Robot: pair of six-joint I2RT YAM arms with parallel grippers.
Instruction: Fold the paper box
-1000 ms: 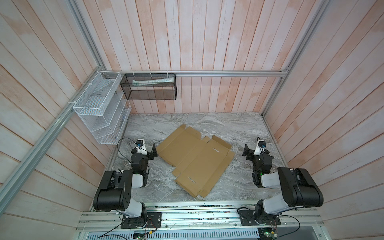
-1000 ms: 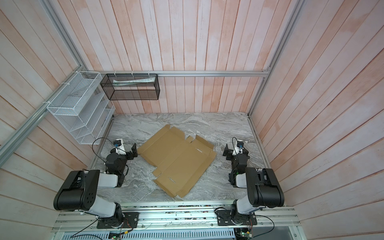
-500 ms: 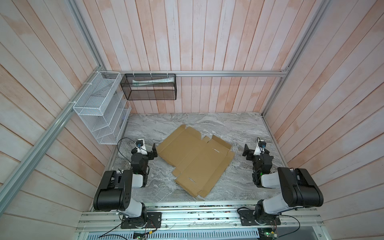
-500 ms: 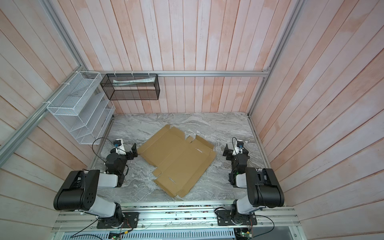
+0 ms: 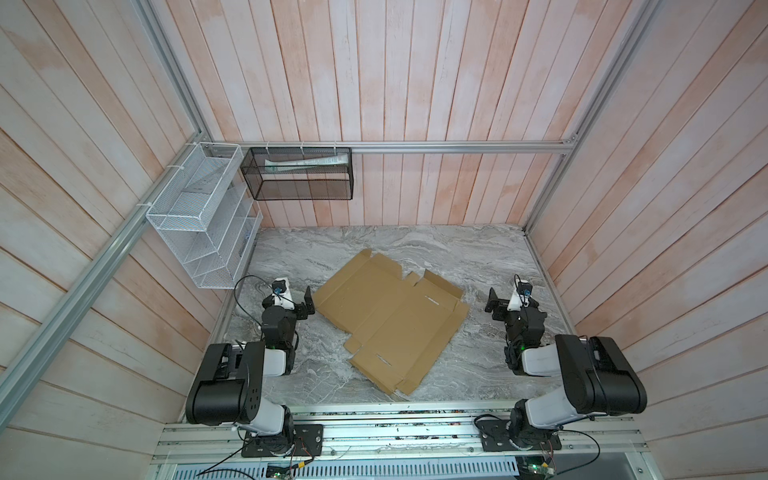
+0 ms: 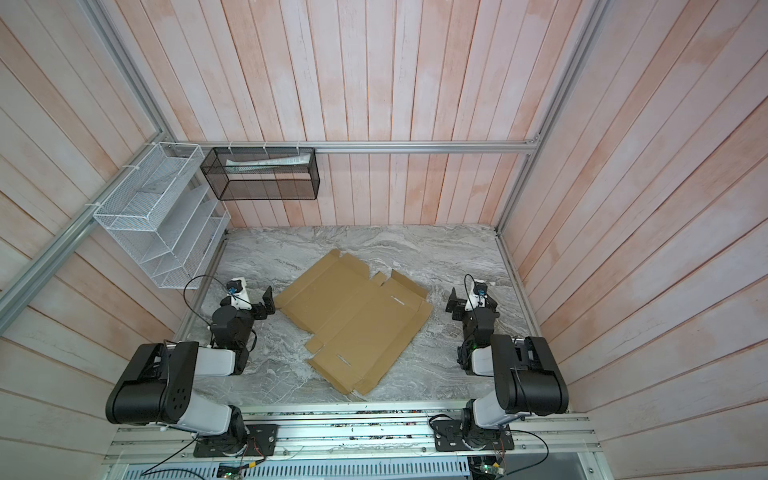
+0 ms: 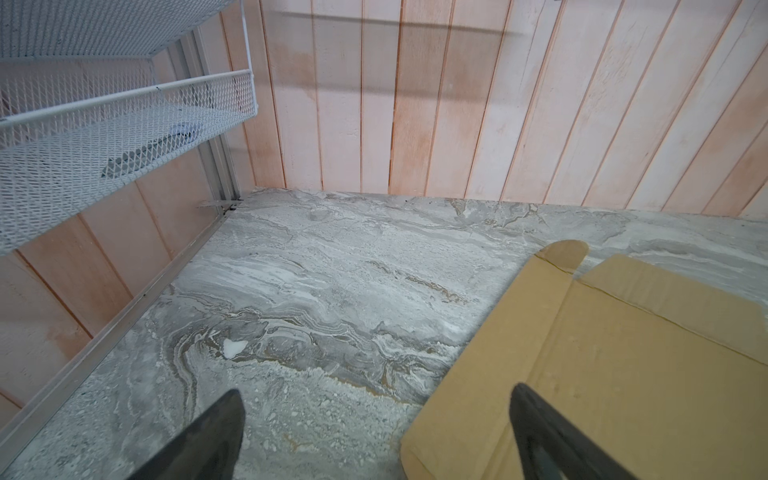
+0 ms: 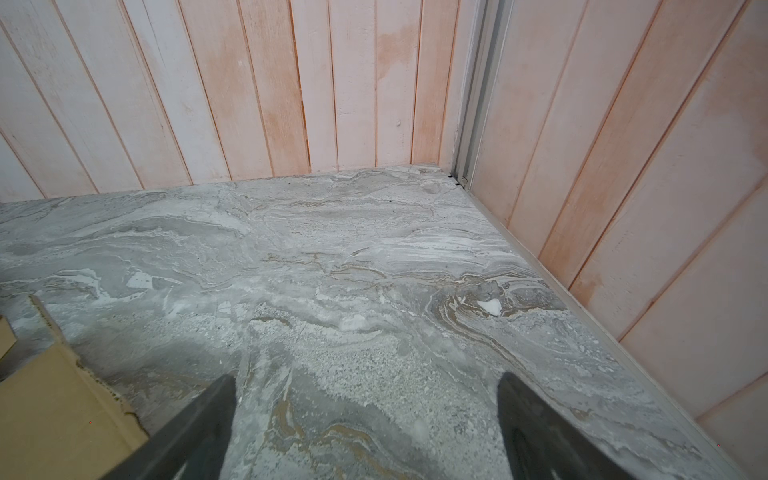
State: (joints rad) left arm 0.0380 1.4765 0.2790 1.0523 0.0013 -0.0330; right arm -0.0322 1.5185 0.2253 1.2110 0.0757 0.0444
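Observation:
The paper box is a flat, unfolded tan cardboard sheet with flaps and slits, lying askew in the middle of the marble table. My left gripper hovers above the table at the sheet's left corner, open and holding nothing. In the left wrist view the sheet lies under one fingertip of the open left gripper. My right gripper sits a short way right of the sheet, open and empty. The right wrist view has the right gripper over bare marble, with the sheet's edge to one side.
A white wire rack hangs on the left wall and a black mesh basket on the back wall. Pink plank walls close in three sides. An aluminium rail carrying both arm bases runs along the front.

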